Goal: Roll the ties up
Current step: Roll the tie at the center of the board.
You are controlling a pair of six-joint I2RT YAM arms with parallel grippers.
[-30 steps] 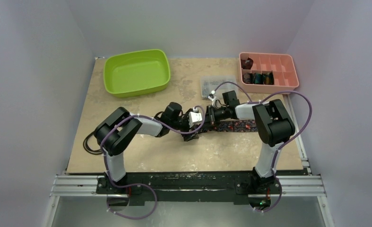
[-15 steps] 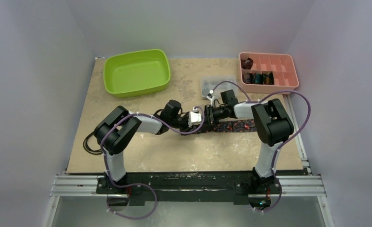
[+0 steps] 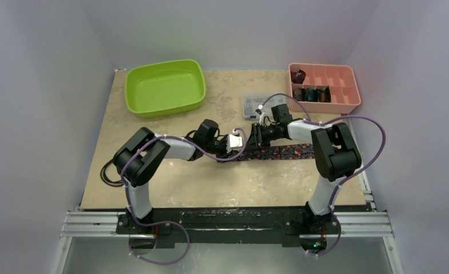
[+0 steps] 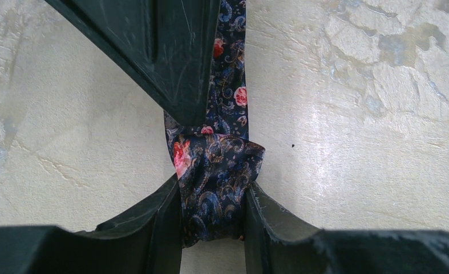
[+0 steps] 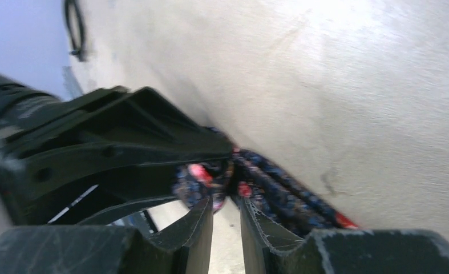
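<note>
Two left fingers (image 4: 153, 234) around tie (image 4: 219, 177), seemingly.

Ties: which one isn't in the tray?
The dark floral tie, stretched on the table, its rolled end in the left gripper. The other ties sit coiled in the pink tray.

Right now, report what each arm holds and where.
Left fingers clamp the tie by its rolled end. Right fingers stand slightly apart beside the roll, holding nothing.

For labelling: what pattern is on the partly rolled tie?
The tie: navy paisley with pink roses; best in left wrist view.
</note>
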